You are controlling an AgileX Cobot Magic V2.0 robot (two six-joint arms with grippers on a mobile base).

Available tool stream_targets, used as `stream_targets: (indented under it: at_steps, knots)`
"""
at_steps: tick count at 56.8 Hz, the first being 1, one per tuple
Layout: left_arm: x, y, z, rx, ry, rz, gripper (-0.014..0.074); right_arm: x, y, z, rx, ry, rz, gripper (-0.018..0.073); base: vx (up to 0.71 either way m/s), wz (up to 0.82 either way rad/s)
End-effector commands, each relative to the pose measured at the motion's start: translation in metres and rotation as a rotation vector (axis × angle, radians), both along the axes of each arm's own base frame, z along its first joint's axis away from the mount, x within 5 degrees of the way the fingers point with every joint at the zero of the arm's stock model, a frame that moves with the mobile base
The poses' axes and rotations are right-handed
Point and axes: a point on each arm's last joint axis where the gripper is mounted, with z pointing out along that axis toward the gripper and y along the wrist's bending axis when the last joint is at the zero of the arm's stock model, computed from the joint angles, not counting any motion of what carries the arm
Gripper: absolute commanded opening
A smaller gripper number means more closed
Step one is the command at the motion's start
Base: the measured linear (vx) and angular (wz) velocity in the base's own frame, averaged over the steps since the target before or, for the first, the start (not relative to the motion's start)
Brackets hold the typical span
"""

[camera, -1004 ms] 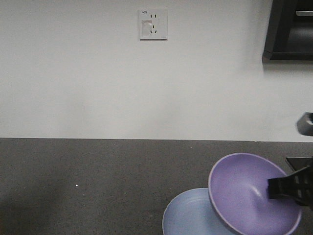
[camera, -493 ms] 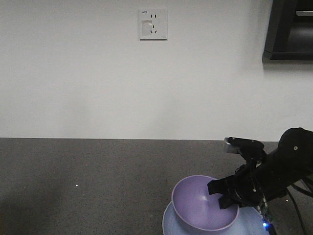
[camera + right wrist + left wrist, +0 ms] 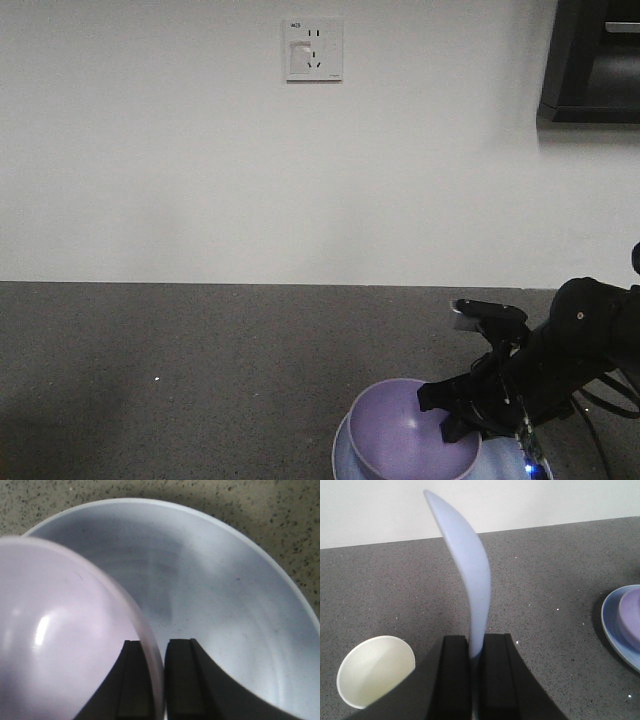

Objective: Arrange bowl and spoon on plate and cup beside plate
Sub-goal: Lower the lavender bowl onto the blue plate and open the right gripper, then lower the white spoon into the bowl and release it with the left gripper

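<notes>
My right gripper is shut on the rim of the lilac bowl, one finger inside it and one outside. The bowl rests low on the pale blue plate at the bottom right of the front view, where the plate shows as a thin edge under it. My left gripper is shut on the handle of the pale bluish-white spoon, which stands up above the counter. The cup, cream-white inside, stands below and to the left of that gripper. The plate and bowl sit at the right edge of the left wrist view.
A dark speckled counter runs to a white wall with a socket. A black cabinet hangs at the top right. The right arm reaches in from the right edge.
The right gripper has carried the tilted bowl left and down until it sits level on the plate, and it sank a little further in the last half second.
</notes>
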Motion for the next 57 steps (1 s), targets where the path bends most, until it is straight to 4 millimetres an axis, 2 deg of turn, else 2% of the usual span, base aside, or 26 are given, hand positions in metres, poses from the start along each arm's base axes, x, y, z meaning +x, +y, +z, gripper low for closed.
stream_targets:
  at_steps: [1, 9, 17, 24, 29, 36, 40, 47, 57]
  knots:
    - [-0.002, -0.001, 0.014, -0.032, -0.09, -0.006, -0.0006, 0.001, 0.001, 0.028, 0.022, -0.104, 0.011, 0.0312, 0.0, 0.0]
    - [-0.002, -0.001, 0.014, -0.032, -0.088, -0.006, -0.0006, 0.0, 0.001, 0.03, 0.021, -0.105, 0.015, 0.0495, 0.0, 0.0]
    - [-0.002, -0.001, 0.014, -0.031, -0.086, -0.006, -0.0006, -0.004, -0.001, 0.046, 0.023, -0.172, 0.005, 0.0622, 0.0, 0.0]
    - [0.002, -0.002, 0.013, -0.031, -0.087, -0.006, -0.0006, -0.015, -0.006, 0.078, 0.009, -0.298, 0.0, 0.0659, 0.0, 0.0]
    - [0.01, -0.004, 0.011, -0.015, -0.075, -0.019, -0.0003, -0.033, -0.009, 0.108, 0.001, -0.391, 0.003, 0.0655, 0.0, 0.0]
    - [0.032, -0.013, 0.01, 0.004, -0.024, -0.102, -0.0003, -0.065, -0.015, 0.151, -0.001, -0.521, 0.006, 0.0648, 0.0, 0.0]
    - [0.049, -0.023, 0.01, -0.015, 0.027, -0.183, -0.0001, -0.085, -0.018, 0.173, 0.006, -0.595, 0.003, 0.0641, 0.0, 0.0]
    - [0.08, -0.05, 0.008, -0.037, 0.112, -0.344, 0.0, -0.115, -0.023, 0.2, 0.019, -0.695, -0.003, 0.0629, 0.0, 0.0]
    - [0.123, -0.114, -0.014, -0.025, 0.234, -0.522, 0.0, -0.144, -0.028, 0.222, 0.018, -0.788, -0.006, 0.0609, 0.0, 0.0]
